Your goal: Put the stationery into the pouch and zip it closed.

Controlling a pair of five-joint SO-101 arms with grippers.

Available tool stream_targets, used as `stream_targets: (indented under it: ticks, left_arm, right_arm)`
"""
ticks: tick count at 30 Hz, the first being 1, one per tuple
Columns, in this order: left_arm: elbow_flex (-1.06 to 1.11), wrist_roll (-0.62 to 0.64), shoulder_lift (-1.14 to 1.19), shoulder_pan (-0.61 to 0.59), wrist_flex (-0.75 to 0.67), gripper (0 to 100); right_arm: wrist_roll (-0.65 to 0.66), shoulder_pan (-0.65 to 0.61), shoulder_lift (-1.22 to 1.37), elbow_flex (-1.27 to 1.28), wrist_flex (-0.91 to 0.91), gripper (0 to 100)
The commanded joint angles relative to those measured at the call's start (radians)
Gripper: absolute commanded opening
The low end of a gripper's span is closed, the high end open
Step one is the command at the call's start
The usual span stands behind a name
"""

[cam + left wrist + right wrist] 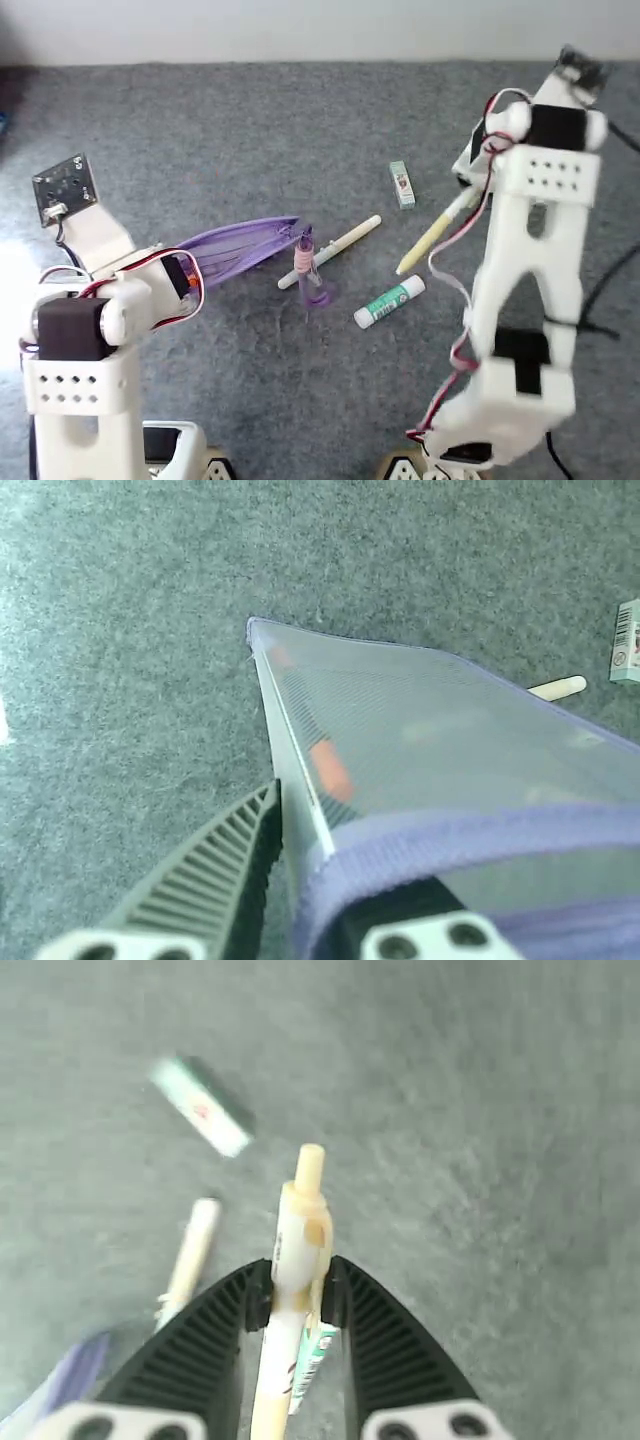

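Purple translucent zip pouch (240,248) sits at the left of the grey table (250,120), one end clamped in the left end effector (190,272). The right end effector (298,1282) grips a pale yellow pen (300,1230), apparently mid-loading; next, the pen needs lining up with the pouch's mouth.

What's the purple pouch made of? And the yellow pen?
The pouch is probably thin, see-through plastic mesh with a purple fabric-like trim; shapes show through its side. The pen looks like smooth, hard plastic, pale yellow and straight.
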Motion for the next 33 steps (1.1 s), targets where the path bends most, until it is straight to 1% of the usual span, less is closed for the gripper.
stream_targets:
  ticks: [1,5,10,13,15,18,20,26,31,33]
  left_arm:
    - [-0.005,0.012,-0.011,-0.006,-0.021,1]
    - [-0.005,0.012,-0.011,-0.006,-0.021,1]
    - [-0.005,0.012,-0.011,-0.006,-0.02,1]
    - [-0.005,0.012,-0.011,-0.006,-0.023,1]
    - [-0.005,0.012,-0.011,-0.006,-0.023,1]
    - [-0.005,0.012,-0.011,-0.006,-0.023,1]
    - [-0.005,0.012,-0.011,-0.006,-0.023,1]
    - [-0.005,0.012,-0.011,-0.006,-0.021,1]
    - [-0.004,0.012,-0.011,-0.006,-0.02,1]
    - [-0.004,0.012,-0.011,-0.006,-0.02,1]
  right_arm:
    - [0.063,-0.068,-0.24,-0.011,0.041,0.8]
    - [0.077,-0.183,-0.403,-0.011,0.039,0.8]
    - [0.069,-0.397,-0.57,-0.011,0.016,0.8]
    - [0.037,-0.538,-0.665,-0.009,-0.048,0.8]
    - [0.032,-0.604,-0.7,0.011,-0.124,0.8]
    - [0.035,-0.622,-0.737,0.043,-0.217,0.8]
    - [0.064,-0.622,-0.762,0.077,-0.255,0.8]
    - [0.135,-0.625,-0.871,0.173,-0.259,0.8]
    - [0.224,-0.624,-1.056,0.382,-0.28,0.8]
    - [0.226,-0.624,-1.119,0.489,-0.348,0.8]
